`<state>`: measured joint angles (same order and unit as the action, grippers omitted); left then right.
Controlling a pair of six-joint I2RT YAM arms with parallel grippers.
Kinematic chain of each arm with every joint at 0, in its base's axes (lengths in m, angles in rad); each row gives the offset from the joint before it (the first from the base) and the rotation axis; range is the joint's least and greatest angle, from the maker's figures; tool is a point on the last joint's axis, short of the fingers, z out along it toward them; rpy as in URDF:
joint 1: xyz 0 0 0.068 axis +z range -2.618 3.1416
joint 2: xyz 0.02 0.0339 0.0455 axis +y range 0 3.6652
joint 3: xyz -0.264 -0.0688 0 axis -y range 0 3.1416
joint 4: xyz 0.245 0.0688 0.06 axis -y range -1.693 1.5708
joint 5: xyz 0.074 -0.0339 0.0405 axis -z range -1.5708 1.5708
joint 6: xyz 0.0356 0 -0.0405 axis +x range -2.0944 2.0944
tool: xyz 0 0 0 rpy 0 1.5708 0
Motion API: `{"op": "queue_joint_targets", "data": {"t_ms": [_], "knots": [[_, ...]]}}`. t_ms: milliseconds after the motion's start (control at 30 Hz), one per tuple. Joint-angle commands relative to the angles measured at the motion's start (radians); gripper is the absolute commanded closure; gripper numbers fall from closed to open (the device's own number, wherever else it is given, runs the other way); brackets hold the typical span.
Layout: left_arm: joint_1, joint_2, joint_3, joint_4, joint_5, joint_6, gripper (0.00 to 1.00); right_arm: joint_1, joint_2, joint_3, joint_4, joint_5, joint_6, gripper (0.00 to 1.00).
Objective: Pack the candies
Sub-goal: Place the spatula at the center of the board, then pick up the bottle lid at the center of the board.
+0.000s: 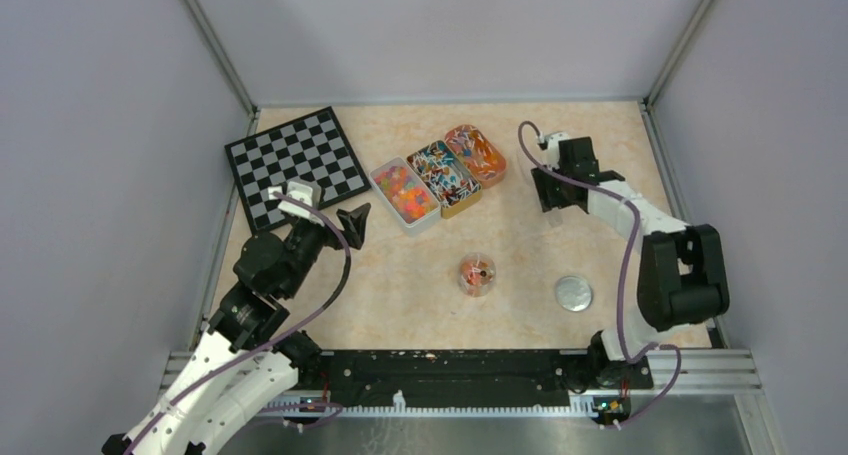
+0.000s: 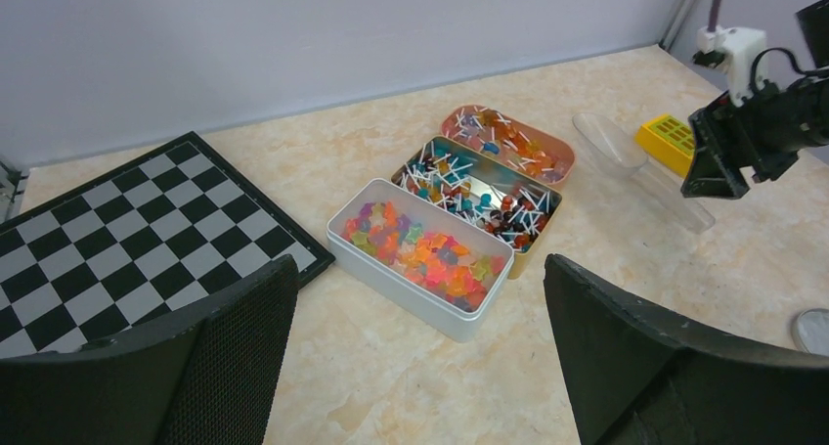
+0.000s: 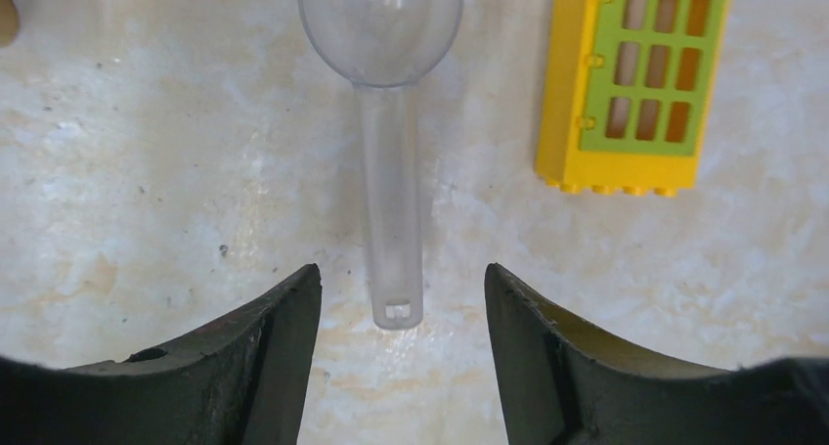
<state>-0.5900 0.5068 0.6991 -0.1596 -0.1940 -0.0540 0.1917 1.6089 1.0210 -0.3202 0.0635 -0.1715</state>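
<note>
The candies are tiny coloured sweets filling a white tin. A few more candies sit in a small clear round cup at mid-table. A clear plastic scoop lies flat on the table. My right gripper hovers over the end of its handle, open, with a finger on each side and neither touching it. My left gripper hangs wide open and empty, short of the white tin.
A gold tin of lollipops and an orange tin lie behind the white one. A yellow block with green squares lies right of the scoop. A chessboard lies at back left, and a round silver lid sits near the right arm.
</note>
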Motion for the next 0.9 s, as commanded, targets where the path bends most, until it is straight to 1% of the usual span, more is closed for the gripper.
{"op": "queue_joint_targets", "data": {"t_ms": [0, 67, 200, 233, 300, 367, 433, 467, 533, 600, 667, 867], "knots": [[-0.003, 0.005, -0.006, 0.027, -0.011, 0.009, 0.01, -0.005, -0.147, 0.012, -0.078, 0.045, 0.128, 0.39], [-0.003, 0.008, -0.005, 0.028, -0.014, 0.009, 0.01, -0.005, -0.224, -0.014, -0.092, 0.065, 0.193, 0.39], [-0.003, 0.015, -0.006, 0.028, -0.018, 0.01, 0.01, -0.005, -0.365, -0.068, -0.138, 0.112, 0.387, 0.39], [-0.002, 0.016, -0.006, 0.028, -0.017, 0.01, 0.01, -0.005, -0.394, -0.077, -0.161, 0.102, 0.444, 0.39], [-0.003, 0.021, -0.006, 0.028, -0.015, 0.012, 0.01, -0.005, -0.443, -0.102, -0.203, 0.033, 0.496, 0.39], [-0.003, 0.027, -0.003, 0.027, -0.016, 0.015, 0.01, -0.005, -0.489, -0.153, -0.219, 0.016, 0.581, 0.39], [-0.003, 0.031, -0.001, 0.025, -0.019, 0.018, 0.01, -0.005, -0.528, -0.211, -0.231, 0.048, 0.679, 0.43], [-0.003, 0.031, -0.003, 0.026, -0.022, 0.019, 0.01, -0.005, -0.537, -0.23, -0.257, 0.101, 0.733, 0.46], [-0.003, 0.029, -0.004, 0.025, -0.028, 0.02, 0.01, -0.005, -0.546, -0.253, -0.324, 0.159, 0.842, 0.51], [-0.002, 0.03, -0.006, 0.027, -0.032, 0.022, 0.01, -0.005, -0.553, -0.276, -0.361, 0.17, 0.9, 0.58], [-0.003, 0.031, -0.005, 0.027, -0.033, 0.024, 0.01, -0.005, -0.572, -0.299, -0.382, 0.174, 0.95, 0.62], [-0.003, 0.034, -0.004, 0.025, -0.037, 0.025, 0.01, -0.005, -0.648, -0.379, -0.425, 0.192, 1.169, 0.68]]}}
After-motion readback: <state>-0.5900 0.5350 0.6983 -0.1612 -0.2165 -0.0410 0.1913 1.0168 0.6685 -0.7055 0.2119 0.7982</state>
